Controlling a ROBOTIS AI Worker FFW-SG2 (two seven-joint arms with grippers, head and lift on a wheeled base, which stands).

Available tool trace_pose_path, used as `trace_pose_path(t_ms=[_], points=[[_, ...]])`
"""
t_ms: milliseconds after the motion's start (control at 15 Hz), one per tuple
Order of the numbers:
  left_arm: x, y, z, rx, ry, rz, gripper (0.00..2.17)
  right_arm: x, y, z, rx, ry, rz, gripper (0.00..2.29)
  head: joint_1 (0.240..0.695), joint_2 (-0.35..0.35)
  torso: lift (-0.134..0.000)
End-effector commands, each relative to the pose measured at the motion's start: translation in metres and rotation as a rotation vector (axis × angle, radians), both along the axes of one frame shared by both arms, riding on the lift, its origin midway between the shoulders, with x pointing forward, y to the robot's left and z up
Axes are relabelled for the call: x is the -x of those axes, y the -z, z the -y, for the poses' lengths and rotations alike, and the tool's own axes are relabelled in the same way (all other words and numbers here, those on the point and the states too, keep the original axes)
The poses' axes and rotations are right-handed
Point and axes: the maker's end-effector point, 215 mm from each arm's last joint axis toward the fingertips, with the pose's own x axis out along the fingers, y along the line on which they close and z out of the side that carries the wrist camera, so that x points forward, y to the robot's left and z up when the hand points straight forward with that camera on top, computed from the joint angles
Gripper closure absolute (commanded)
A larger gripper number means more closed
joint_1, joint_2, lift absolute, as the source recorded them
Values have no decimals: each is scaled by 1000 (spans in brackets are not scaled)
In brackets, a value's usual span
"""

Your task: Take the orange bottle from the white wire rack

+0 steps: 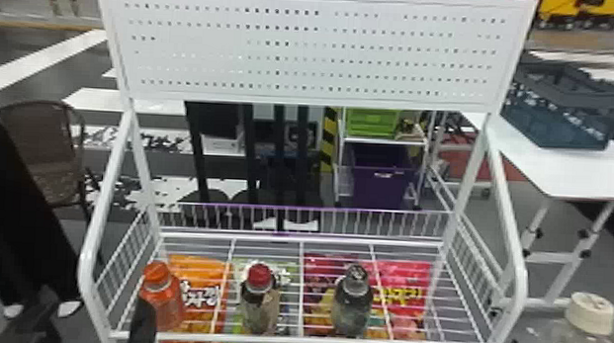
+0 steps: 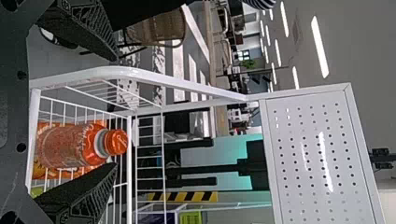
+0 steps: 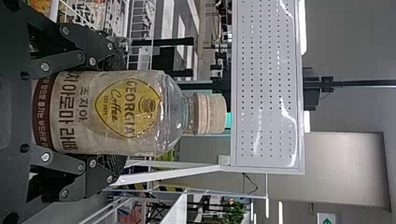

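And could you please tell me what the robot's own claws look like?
Both are black. The left claw has wedge-shaped, tapering fingers with ridged, textured surfaces, on a dark plate with round holes. The right claw shows black jointed links with round silvery screws, dark textured pads and a similar holed plate.

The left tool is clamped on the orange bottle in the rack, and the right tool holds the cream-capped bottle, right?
Not clamped: in the left wrist view, the left tool is open, its fingers wide apart. The orange bottle is in the rack, and the right tool holds the cream-capped bottle.
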Motion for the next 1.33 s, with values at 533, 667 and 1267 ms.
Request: trace_pose_path(t_ms=[533,667,1267], points=[[2,2,1,8,2,-5,83,1,0,0,-1,0,-1,950,499,0,0],[2,6,6,32,6,10,83,2,0,0,-1,0,-3,950,499,0,0],[15,82,37,238,68,305,87,-1,9,1,7,2,-14,950,499,0,0]])
